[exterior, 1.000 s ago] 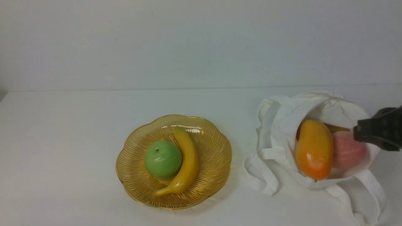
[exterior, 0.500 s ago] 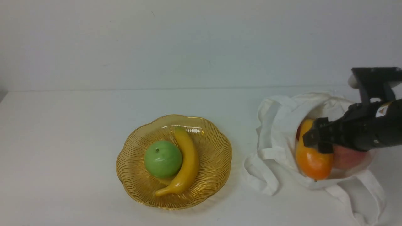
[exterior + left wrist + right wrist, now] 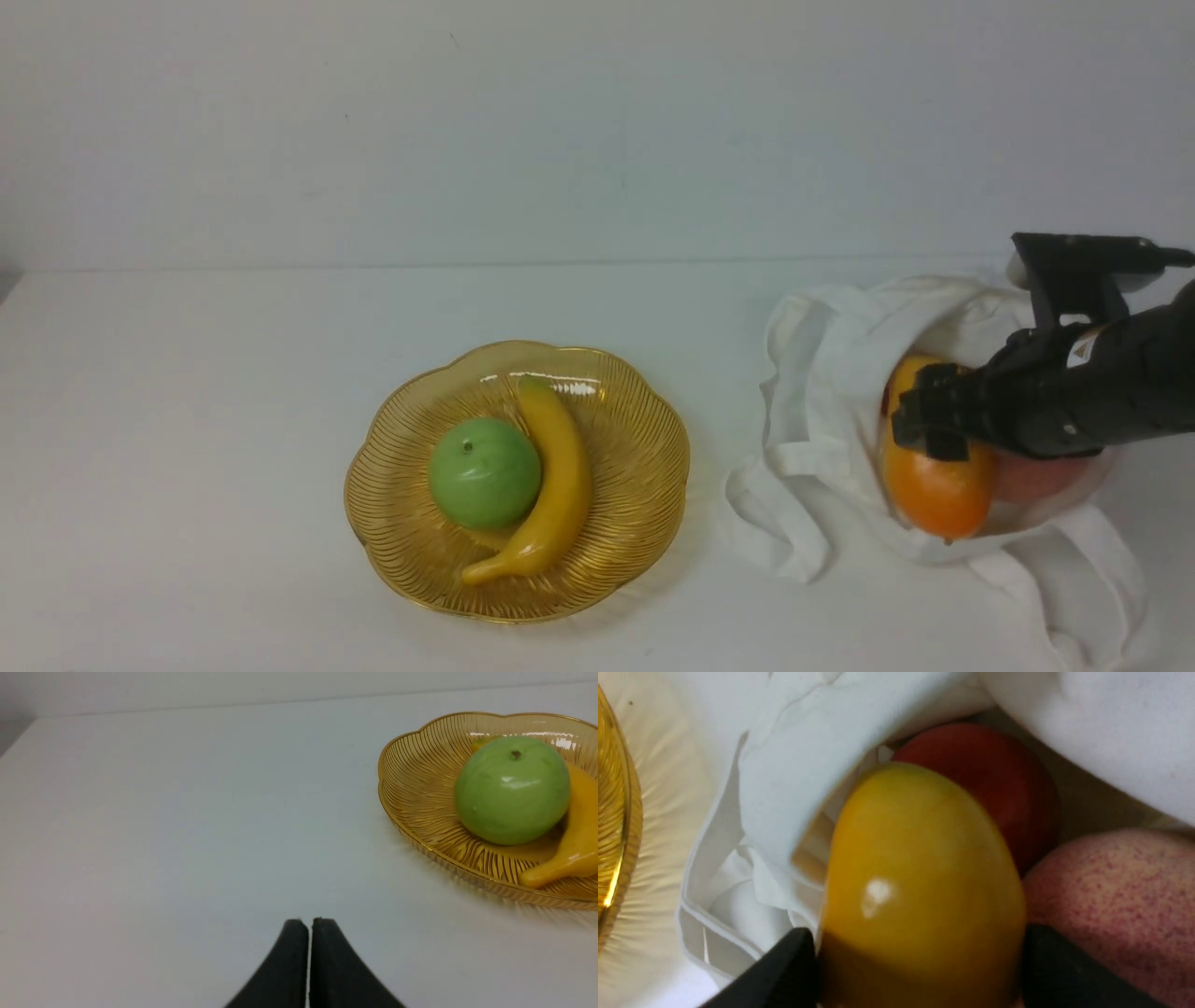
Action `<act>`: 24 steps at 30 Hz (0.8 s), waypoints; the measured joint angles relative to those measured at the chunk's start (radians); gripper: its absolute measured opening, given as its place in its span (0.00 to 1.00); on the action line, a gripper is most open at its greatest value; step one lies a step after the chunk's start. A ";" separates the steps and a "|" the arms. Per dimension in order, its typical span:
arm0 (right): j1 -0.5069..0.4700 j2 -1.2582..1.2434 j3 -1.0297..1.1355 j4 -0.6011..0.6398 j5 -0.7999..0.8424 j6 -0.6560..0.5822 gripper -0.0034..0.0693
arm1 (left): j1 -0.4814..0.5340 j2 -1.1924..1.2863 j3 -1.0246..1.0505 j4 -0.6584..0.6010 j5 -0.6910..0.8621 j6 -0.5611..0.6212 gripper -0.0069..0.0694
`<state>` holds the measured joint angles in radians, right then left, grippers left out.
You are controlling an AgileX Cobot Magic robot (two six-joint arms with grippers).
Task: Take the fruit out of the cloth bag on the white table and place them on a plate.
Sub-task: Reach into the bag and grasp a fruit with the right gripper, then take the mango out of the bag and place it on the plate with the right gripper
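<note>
The orange-yellow mango [image 3: 938, 490] lies in the open mouth of the white cloth bag [image 3: 822, 373] at the right of the white table [image 3: 187, 420]. My right gripper [image 3: 920, 420] reaches into the bag; in the right wrist view it [image 3: 917, 947] is still wide open around the mango [image 3: 920, 882] and starting to close, a finger against each side. The red apple [image 3: 985, 774] and pink peach [image 3: 1111, 896] lie behind and beside it in the bag [image 3: 808, 765]. The small yellow fruit is hidden. My left gripper [image 3: 308, 921] is shut and empty, low over the table left of the plate [image 3: 406, 788].
The amber plate [image 3: 644, 439] sits mid-table and holds a green apple [image 3: 485, 473] and a yellow banana [image 3: 560, 476]. The bag's strap handles [image 3: 1083, 579] trail toward the front right edge. A white wall stands behind the table.
My right arm has come in from the right edge over the bag and lowered its fingers around the mango. The mango has shifted slightly. The plate and its fruit have not moved.
</note>
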<state>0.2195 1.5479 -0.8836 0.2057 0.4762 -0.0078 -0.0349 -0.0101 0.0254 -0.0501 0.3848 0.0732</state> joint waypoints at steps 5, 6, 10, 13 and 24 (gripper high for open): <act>0.000 0.000 -0.003 -0.005 0.017 0.001 0.70 | 0.000 0.000 0.000 0.000 0.000 0.000 0.08; 0.000 -0.001 -0.004 -0.008 0.022 0.001 0.70 | 0.000 0.000 0.000 0.000 0.000 0.000 0.08; 0.000 -0.025 -0.007 -0.019 0.044 0.001 0.70 | 0.000 0.000 0.000 0.000 0.000 0.000 0.08; 0.000 -0.092 -0.026 -0.023 0.076 0.001 0.70 | 0.000 0.000 0.000 0.000 0.000 0.000 0.08; 0.121 -0.245 -0.098 0.185 0.116 -0.111 0.70 | 0.000 0.000 0.000 0.000 0.000 0.000 0.08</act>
<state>0.3401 1.3030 -0.9815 0.3910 0.5925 -0.1189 -0.0349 -0.0101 0.0254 -0.0501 0.3848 0.0732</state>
